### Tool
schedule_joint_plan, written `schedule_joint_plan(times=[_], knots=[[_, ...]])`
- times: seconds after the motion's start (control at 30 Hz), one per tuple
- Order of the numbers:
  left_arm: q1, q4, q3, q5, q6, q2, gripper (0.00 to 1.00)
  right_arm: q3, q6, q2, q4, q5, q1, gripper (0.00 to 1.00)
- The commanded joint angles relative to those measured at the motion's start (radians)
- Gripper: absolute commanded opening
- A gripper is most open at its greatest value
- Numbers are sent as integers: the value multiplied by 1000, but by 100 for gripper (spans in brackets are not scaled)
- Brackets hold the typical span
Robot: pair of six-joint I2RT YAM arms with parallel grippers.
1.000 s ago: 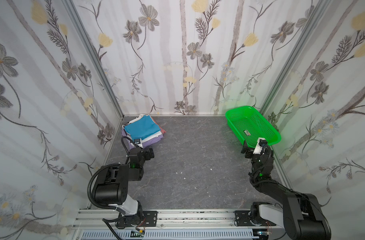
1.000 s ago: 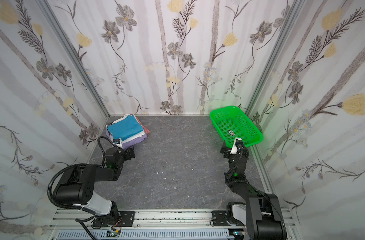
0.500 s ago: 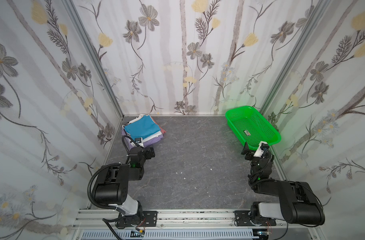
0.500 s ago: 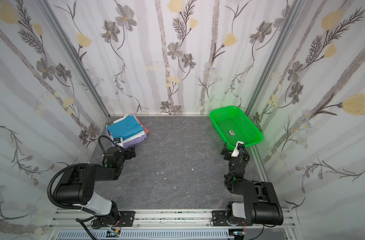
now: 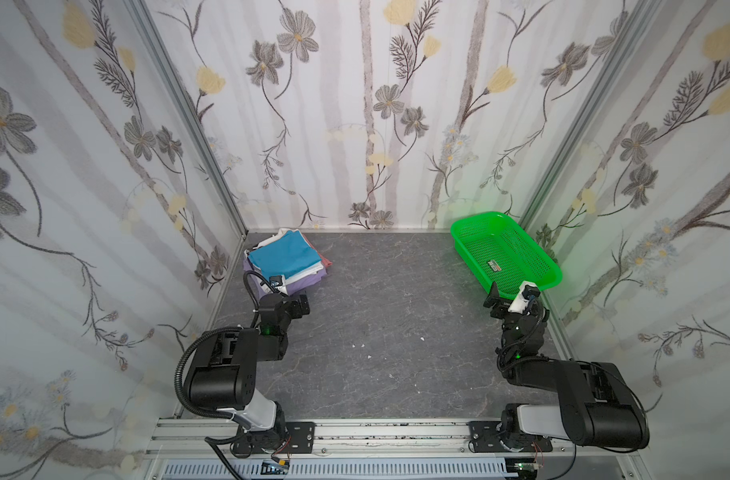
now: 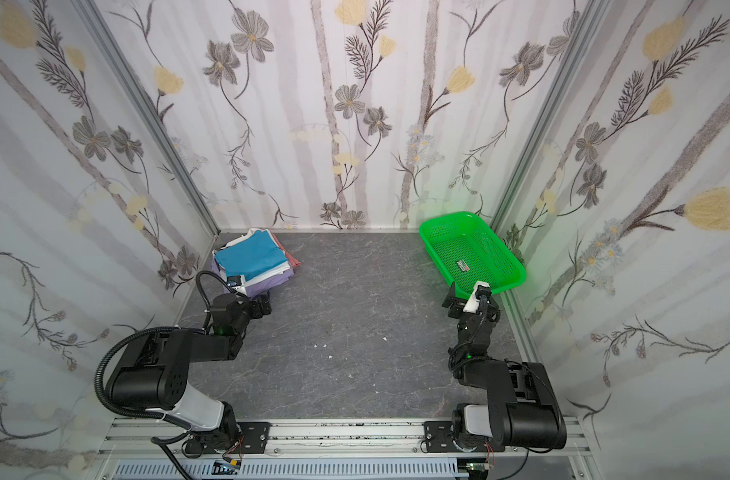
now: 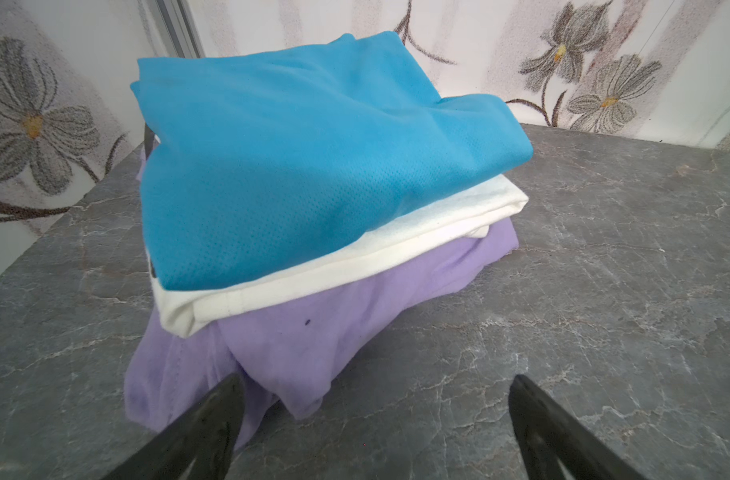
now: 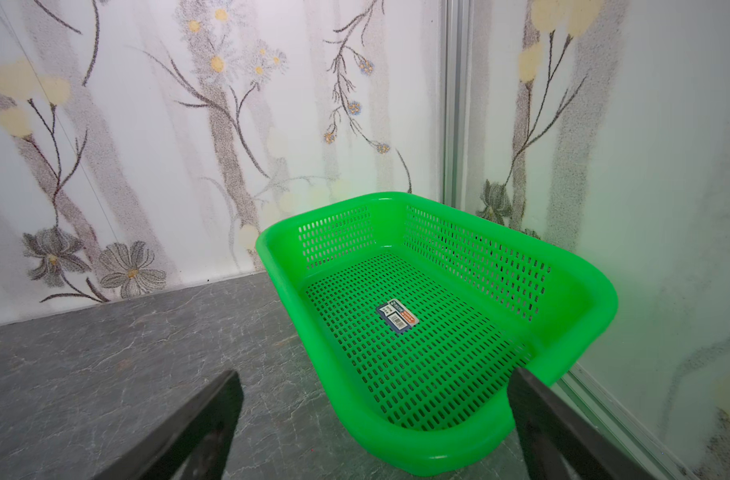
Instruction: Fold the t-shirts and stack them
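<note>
The t-shirts lie folded in one stack in the back left corner. A bright blue one is on top, over a white one, a lavender one and a pinkish-red edge. My left gripper sits low just in front of the stack, open and holding nothing, one fingertip next to the lavender cloth. My right gripper is open and empty at the near end of the green basket.
The green mesh basket stands in the back right corner and holds only a small label. Flowered walls close in the grey marbled table on three sides. Both arms rest folded near the front rail.
The right arm's rear links have folded down and back toward its base, with the gripper staying near the basket's near end. The left arm and the stack have not moved.
</note>
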Motion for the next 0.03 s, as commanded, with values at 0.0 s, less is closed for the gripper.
schedule_joint_plan(times=[0.0], knots=[[2,32,1,7,6,2,100,8,6,3,29,9,2,100]])
